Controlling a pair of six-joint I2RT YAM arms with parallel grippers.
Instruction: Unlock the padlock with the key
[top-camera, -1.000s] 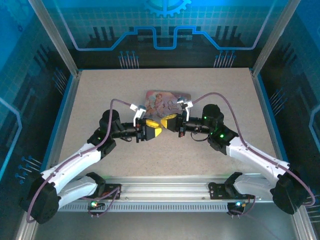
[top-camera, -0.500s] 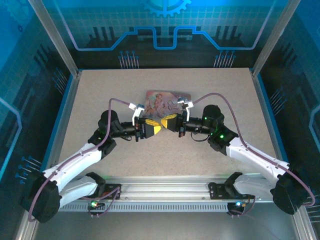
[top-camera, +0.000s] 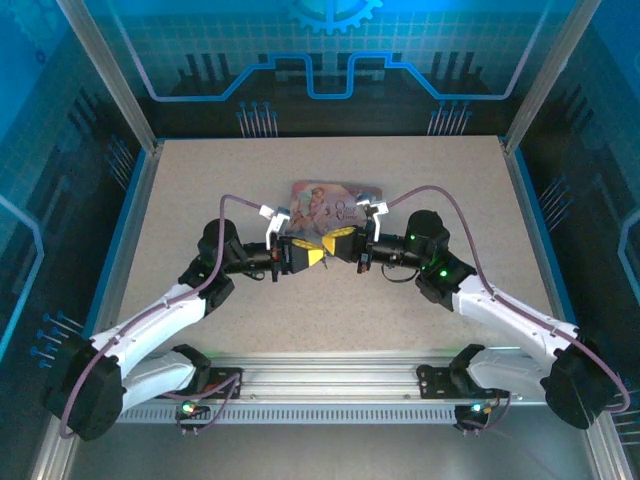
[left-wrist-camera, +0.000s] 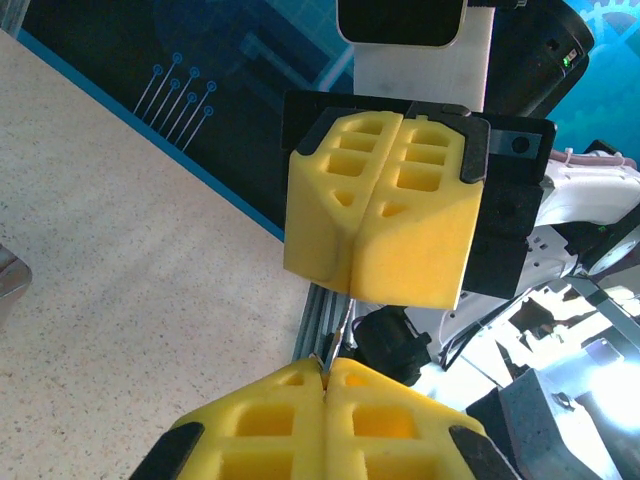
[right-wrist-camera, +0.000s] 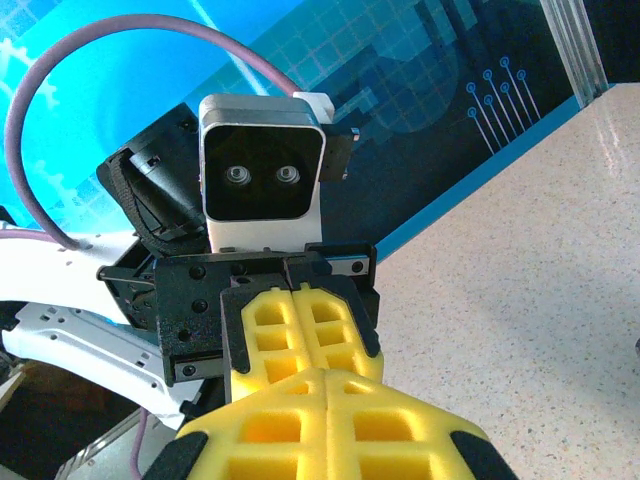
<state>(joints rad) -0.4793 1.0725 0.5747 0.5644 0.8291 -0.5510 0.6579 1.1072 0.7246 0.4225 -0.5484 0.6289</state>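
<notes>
The left gripper (left-wrist-camera: 326, 385) has just closed: its yellow pads (left-wrist-camera: 400, 430), which stood apart a second ago, now press flat together along one seam. The right gripper (left-wrist-camera: 372, 240) faces it tip to tip and is likewise clamped tight, as it was throughout. In the top view the left arm has also eased a little toward the right one, so the two pairs of fingertips sit just beside each other with a small gap between them.

A thin pale sliver (left-wrist-camera: 338, 330) runs across that gap in the left wrist view, from the seam of the left pads up to the underside of the right ones. It is too small to tell whether it is the key, the shackle of the padlock, or both meeting. Which gripper carries which thing cannot be made out either.

Both grippers hang above the middle of the table (top-camera: 200, 180), at the near edge of the pink tin (top-camera: 335, 198), which lies flat a little toward the far edge.

My reading is that the closing is a fresh pinch by the left fingers on whatever lies between the tips. That would give a hold for the insert or the turn, and so small a grip could slip easily.
</notes>
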